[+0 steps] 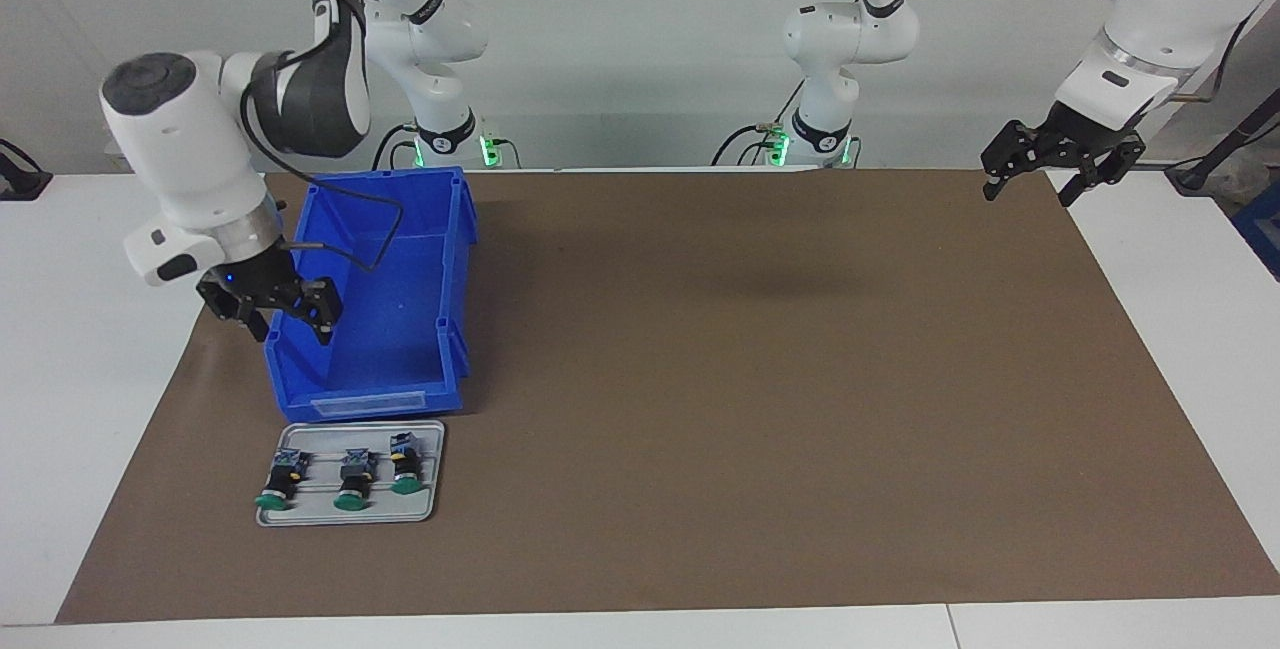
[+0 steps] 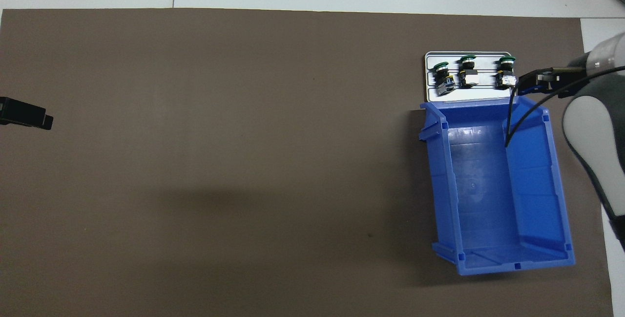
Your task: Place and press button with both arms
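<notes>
Facing view has the right gripper [image 1: 283, 319] up in the air over the outer wall of the blue bin [image 1: 390, 329], at the end farthest from the robots, fingers apart and holding nothing. Just past that end of the bin sits a small grey tray [image 1: 425, 509] with three green-capped buttons [image 1: 350, 479] lying on it side by side, untouched. Left gripper [image 1: 1035, 184] waits way over at the left arm's end, raised above the corner of the brown mat [image 1: 750, 379], fingers spread wide, empty too.
</notes>
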`<state>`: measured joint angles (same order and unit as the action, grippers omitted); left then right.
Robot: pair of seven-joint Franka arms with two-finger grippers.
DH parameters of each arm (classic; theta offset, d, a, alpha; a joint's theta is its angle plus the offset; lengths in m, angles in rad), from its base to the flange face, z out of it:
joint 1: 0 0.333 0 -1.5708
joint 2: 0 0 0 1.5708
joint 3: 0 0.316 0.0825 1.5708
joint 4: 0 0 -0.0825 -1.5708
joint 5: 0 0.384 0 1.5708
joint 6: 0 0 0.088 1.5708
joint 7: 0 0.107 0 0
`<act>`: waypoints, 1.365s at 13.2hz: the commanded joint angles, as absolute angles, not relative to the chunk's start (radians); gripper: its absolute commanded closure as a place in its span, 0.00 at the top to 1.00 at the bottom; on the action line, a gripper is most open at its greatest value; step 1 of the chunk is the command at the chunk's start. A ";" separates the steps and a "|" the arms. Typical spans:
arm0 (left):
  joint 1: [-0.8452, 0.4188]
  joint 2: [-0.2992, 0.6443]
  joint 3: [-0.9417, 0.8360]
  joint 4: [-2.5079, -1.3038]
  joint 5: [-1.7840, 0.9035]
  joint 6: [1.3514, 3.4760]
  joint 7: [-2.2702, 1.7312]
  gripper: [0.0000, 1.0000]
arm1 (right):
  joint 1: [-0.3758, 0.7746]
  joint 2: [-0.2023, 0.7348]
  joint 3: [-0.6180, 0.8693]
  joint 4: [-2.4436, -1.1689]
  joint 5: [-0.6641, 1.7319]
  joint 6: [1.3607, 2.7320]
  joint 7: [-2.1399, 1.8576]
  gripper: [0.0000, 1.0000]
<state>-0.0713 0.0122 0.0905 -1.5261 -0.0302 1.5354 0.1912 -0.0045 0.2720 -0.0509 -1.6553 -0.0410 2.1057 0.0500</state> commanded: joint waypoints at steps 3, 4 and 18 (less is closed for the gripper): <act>-0.063 -0.014 0.081 -1.555 -0.012 1.535 0.183 1.00 | -0.012 0.432 -0.046 -1.595 -0.049 2.313 0.072 0.79; -0.063 -0.014 0.083 -1.557 -0.012 1.536 0.183 1.00 | -0.015 0.460 -0.046 -1.595 -0.043 2.344 0.072 0.77; -0.063 -0.014 0.083 -1.557 -0.012 1.536 0.183 1.00 | 0.000 0.620 -0.038 -1.617 -0.017 2.520 0.107 0.73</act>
